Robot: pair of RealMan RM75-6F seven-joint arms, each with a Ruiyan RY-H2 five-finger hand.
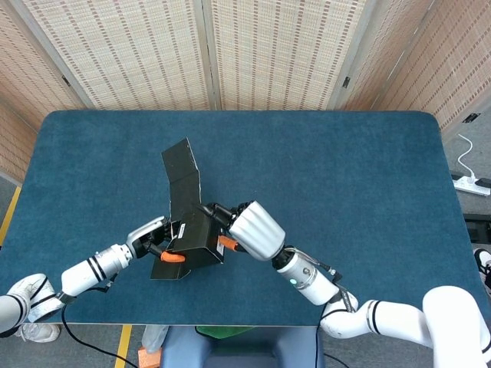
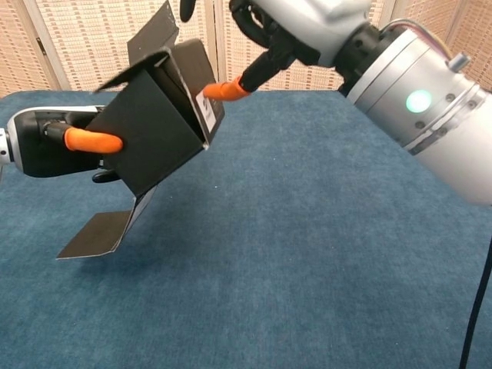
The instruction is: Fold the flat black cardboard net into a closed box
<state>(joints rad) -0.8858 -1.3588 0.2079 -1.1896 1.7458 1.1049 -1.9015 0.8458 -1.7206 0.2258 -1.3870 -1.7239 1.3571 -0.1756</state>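
The black cardboard box (image 1: pixel 193 234) is partly folded and held above the blue table (image 1: pixel 345 169). In the chest view the box (image 2: pixel 154 115) tilts, with one flap (image 2: pixel 96 234) hanging low and another flap (image 2: pixel 154 34) sticking up. My left hand (image 1: pixel 152 239) grips its left side, with an orange-tipped finger (image 2: pixel 92 140) pressed on the front face. My right hand (image 1: pixel 249 228) comes in from the right. Its orange fingertip (image 2: pixel 223 90) presses the side panel against the box while other fingers reach over the top. A long flap (image 1: pixel 180 165) points toward the far side.
Blue cloth covers the whole table (image 2: pixel 307 254). Woven folding screens (image 1: pixel 253 46) stand behind it. A white power strip (image 1: pixel 469 184) lies on the floor beyond the right edge.
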